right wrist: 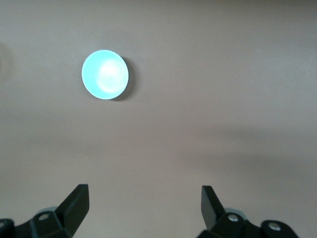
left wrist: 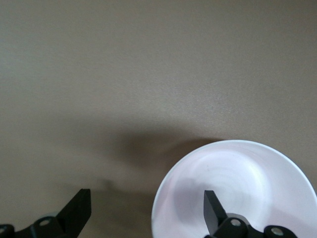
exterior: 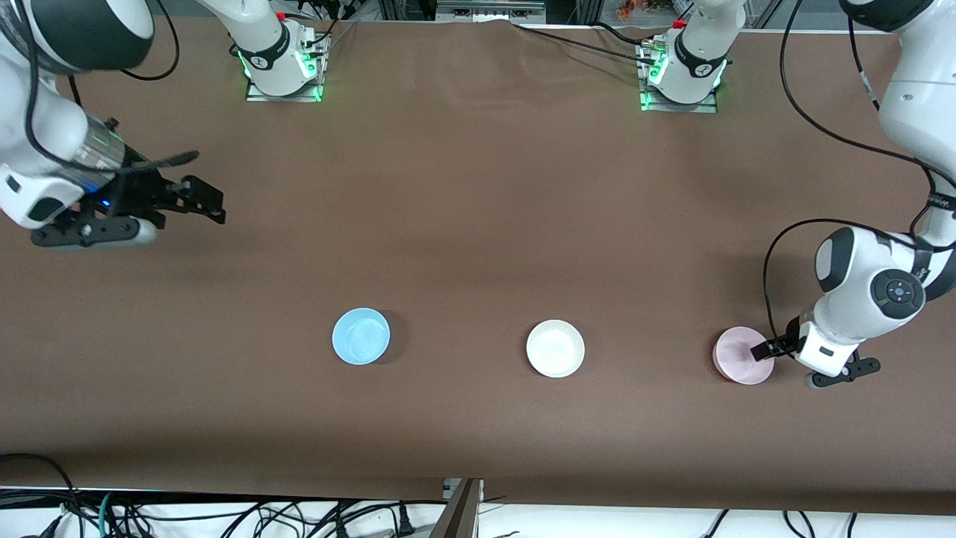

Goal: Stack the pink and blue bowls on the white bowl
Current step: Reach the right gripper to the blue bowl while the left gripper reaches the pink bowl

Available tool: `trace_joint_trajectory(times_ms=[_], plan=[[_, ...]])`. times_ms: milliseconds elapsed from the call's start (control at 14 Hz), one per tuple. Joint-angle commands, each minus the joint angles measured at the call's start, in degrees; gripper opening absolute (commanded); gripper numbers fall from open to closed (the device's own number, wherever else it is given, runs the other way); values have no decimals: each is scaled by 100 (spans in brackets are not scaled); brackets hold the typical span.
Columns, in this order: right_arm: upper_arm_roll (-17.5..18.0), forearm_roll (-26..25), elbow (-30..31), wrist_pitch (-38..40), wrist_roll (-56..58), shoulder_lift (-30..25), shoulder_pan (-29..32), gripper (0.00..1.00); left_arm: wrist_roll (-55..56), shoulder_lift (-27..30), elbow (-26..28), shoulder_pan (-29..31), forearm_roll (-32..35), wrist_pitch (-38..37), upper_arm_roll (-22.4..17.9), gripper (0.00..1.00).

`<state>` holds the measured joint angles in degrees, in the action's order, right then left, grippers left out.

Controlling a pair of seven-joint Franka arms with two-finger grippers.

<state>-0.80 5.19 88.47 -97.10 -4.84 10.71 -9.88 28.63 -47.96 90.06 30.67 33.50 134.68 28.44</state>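
The left gripper [exterior: 773, 350] straddled the pink bowl's [exterior: 739, 355] rim, fingers spread, ready to grasp. The right gripper [exterior: 205, 200] waited released, over bare table [exterior: 478, 224].

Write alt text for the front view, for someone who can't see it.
Three small bowls sit in a row on a brown table: blue, white, pink. The left hand is open at the pink bowl's rim, one finger over its inside; the right hand waits open, high above its end of the table.
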Motion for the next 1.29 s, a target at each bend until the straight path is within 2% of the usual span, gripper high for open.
trace_joint_trajectory(times_ms=[0, 214, 286, 571, 714, 786, 857, 1143, 1214], plan=[[45, 123, -172, -431, 27, 510, -22, 100, 72, -90, -270, -343, 104, -56, -163, 100], [54, 79, -190, -853, 18, 976, -337, 100, 37, -90, -270, -343, 121, -47, -181, 100], [54, 53, -190, -1054, -26, 1082, -495, 100, 2, -90, -270, -334, 121, -47, -189, 97], [54, 70, -181, -2074, 44, 1845, -550, 100, -86, -90, -261, -194, 157, 40, -198, 95], [63, 114, -173, -2723, 123, 2425, -558, 100, -366, -99, -261, -167, 130, 76, -198, 87], [72, 105, -181, -2953, 193, 2549, -585, 100, -402, -91, -253, -158, 122, 76, -198, 80], [72, 114, -190, -3129, 211, 2690, -733, 100, -402, -90, -244, -158, 121, 76, -198, 66], [63, 105, -427, -3579, 202, 3129, -813, 100, -394, -125, -235, -167, 121, 76, -198, 0], [72, 105, -488, -3579, 237, 3235, -813, 100, -385, -160, -244, -176, 130, 76, -198, 0]])
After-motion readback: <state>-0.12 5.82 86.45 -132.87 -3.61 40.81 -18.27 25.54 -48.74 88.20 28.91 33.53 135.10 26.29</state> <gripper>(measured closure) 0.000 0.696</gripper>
